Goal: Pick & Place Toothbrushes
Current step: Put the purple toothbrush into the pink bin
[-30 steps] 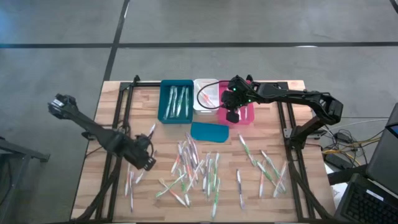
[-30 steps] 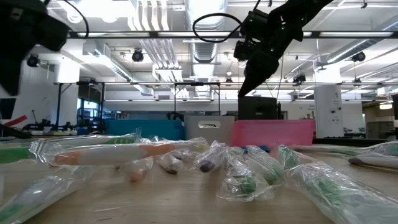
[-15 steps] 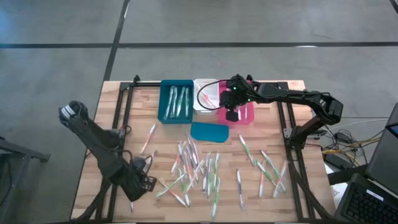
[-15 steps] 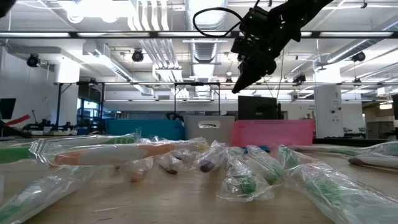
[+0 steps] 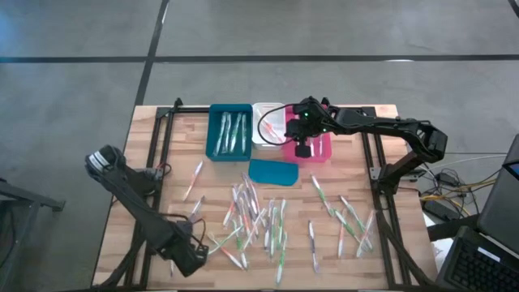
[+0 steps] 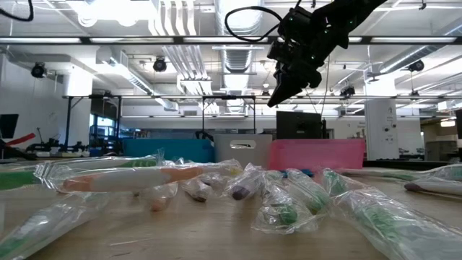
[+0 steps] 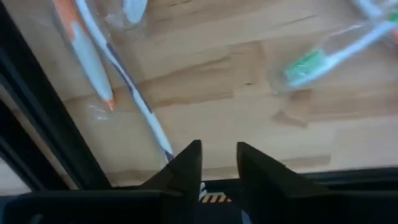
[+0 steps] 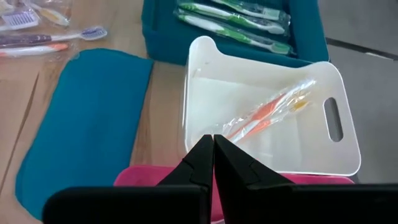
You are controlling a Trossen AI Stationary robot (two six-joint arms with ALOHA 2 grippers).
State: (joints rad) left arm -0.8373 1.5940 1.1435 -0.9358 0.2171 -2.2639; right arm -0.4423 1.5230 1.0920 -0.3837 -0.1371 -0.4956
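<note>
— The thin white plastic-wrapped toothbrushes (image 5: 259,219) are mostly heaped mid-table; a few sit in the teal rectangular bin (image 5: 229,131) and white bin (image 5: 265,124).

— The right gripper (image 5: 302,149), pinched empty, hovers over the pink bin (image 5: 318,150), barely moved.

— The left gripper (image 5: 192,261) has swung to the near edge, fingers slightly apart — it might knock brushes off.

Light is bright and even across the table (image 5: 162,170) in the high view, with only soft, short shadows under the arms. In the low view the ceiling lights (image 6: 108,9) blow out to white glare, and the nearest wrapped toothbrushes (image 6: 289,202) are soft — out of focus. The left wrist view is blurred throughout, its toothbrushes smeared. The right wrist view is sharp — the white bin (image 8: 311,149) gleams.
</note>
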